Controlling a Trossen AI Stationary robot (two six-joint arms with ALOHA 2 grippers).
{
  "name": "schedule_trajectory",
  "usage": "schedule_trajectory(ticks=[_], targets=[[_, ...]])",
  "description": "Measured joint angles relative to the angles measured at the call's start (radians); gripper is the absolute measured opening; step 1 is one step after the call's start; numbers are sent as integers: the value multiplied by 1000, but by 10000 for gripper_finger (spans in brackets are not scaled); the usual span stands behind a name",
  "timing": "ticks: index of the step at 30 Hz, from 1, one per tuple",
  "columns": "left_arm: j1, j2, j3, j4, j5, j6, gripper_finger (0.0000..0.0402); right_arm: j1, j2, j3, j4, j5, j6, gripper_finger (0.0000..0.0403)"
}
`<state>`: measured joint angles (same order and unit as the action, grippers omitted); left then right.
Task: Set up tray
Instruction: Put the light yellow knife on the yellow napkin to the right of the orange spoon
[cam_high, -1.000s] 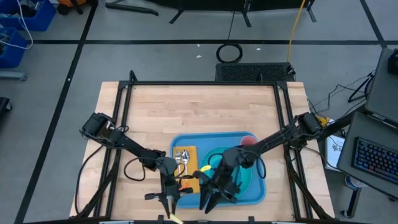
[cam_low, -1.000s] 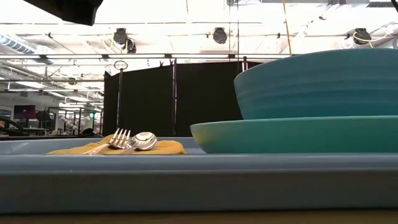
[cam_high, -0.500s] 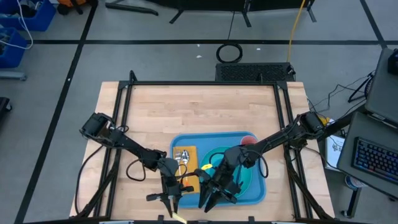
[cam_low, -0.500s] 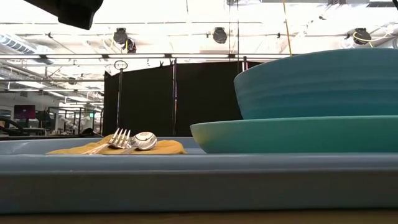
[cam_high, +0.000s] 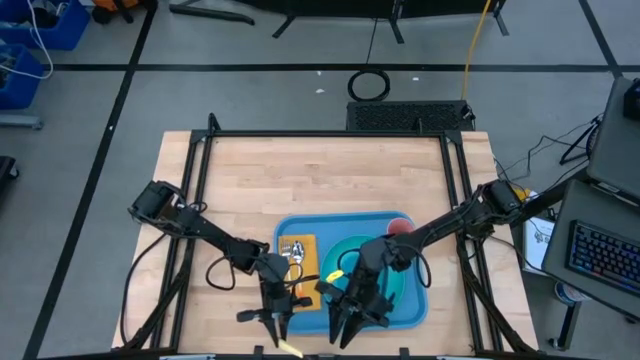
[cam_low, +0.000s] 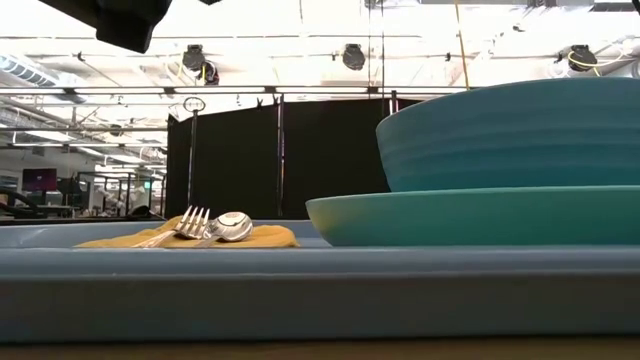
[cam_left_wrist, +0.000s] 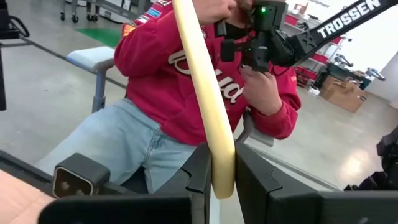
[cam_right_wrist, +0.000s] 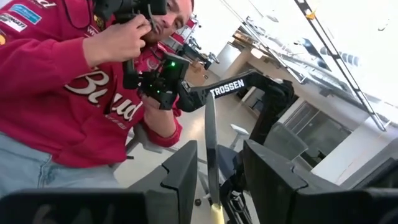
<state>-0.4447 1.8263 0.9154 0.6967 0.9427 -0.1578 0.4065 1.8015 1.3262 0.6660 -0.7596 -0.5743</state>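
The left gripper holds a slim utensil over the bench's near edge.

The tray (cam_high: 300, 226) lies on the bench (cam_high: 320, 170) toward its near edge, carrying a teal plate (cam_low: 480, 215) with a bowl (cam_low: 520, 135) on it, and a napkin (cam_low: 190, 238) with fork (cam_low: 190, 222) and spoon (cam_low: 232, 226). The left gripper (cam_left_wrist: 221, 180) has its fingers clenched on a pale yellow handle (cam_left_wrist: 202, 87). The right gripper (cam_right_wrist: 214, 186) has its fingers partly open around a thin dark blade (cam_right_wrist: 211, 143). A person in a red sweatshirt (cam_left_wrist: 168, 68) sits beyond.

Robotics lab: open hall, taped grey floor (cam_high: 250, 95), black partition screens (cam_low: 280, 160), ceiling spotlights (cam_low: 352, 56), wooden worktop (cam_high: 320, 175) in a metal frame.
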Motion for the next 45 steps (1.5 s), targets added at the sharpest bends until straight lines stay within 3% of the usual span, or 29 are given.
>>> schedule_trajectory(ticks=[21, 31, 45], targets=[[43, 0, 0, -13, -52, -10, 47, 35, 0, 0, -5, 5, -40, 118], [69, 0, 0, -6, -10, -11, 47, 40, 1, 0, -16, 4, -40, 117], [74, 0, 0, -14, -1, -5, 47, 41, 2, 0, -12, 0, -58, 56]])
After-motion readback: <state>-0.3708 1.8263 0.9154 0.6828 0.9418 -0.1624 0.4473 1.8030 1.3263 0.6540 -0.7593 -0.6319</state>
